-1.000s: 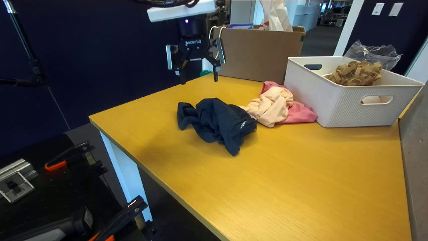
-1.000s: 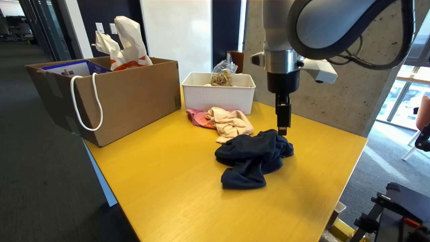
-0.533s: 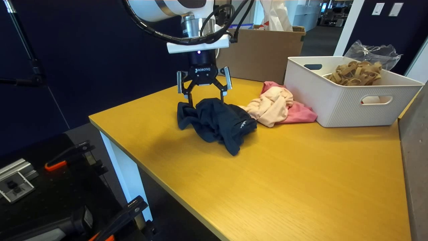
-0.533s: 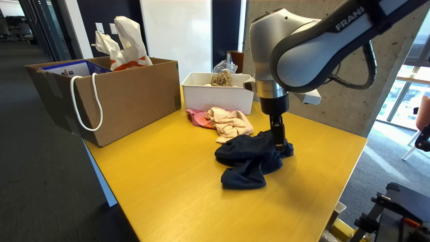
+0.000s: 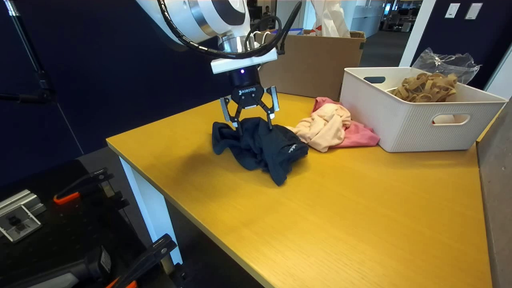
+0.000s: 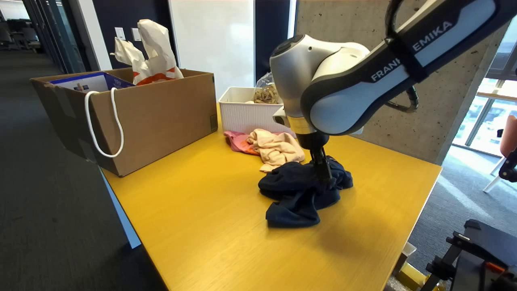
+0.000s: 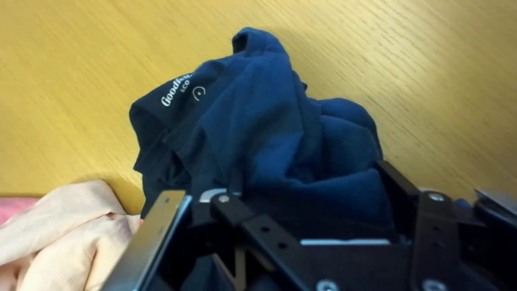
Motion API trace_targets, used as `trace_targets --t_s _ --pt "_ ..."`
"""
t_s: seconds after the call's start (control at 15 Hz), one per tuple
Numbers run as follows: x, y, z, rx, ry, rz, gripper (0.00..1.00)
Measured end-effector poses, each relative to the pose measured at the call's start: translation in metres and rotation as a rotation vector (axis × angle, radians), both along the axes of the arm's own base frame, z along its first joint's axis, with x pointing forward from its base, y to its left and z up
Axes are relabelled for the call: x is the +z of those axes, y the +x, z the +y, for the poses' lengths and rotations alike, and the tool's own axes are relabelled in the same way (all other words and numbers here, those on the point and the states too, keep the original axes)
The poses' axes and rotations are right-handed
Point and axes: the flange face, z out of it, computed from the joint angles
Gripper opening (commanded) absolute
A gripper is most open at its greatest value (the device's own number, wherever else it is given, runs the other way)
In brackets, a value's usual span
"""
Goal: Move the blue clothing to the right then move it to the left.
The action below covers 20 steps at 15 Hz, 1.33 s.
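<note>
Blue clothing (image 7: 262, 129) partly behind fingers (image 7: 398, 180)

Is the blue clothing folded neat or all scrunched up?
Scrunched up, not neatly folded: in both exterior views the blue clothing lies in a lumpy heap on the table, and the wrist view shows bunched, uneven creases.

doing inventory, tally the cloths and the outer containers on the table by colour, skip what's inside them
Dark blue: 1, the blue garment
Cream: 1, the cream cloth
Pink: 1, the pink cloth, partly hidden, its visible parts taken as one piece
White: 1, the plastic basket
Brown: 1, the cardboard box
Total: 5
</note>
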Motion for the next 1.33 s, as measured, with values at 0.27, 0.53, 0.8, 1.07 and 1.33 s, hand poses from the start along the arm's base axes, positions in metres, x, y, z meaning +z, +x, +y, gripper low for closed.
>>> trace_targets --t_s 0.27,0.53,0.8,1.07,1.33 --pt "0.004 0.004 -0.007 0.010 -0.027 -0.011 0.20" --pt "0.012 0.009 -0.016 -0.002 -0.033 -0.029 0.00" --pt "0.048 0.024 -0.012 0.012 -0.041 -0.095 0.02" --pt "0.098 0.043 -0.005 0.059 -0.097 -0.182 0.02" --pt "0.131 0.063 -0.016 0.095 -0.186 -0.255 0.02"
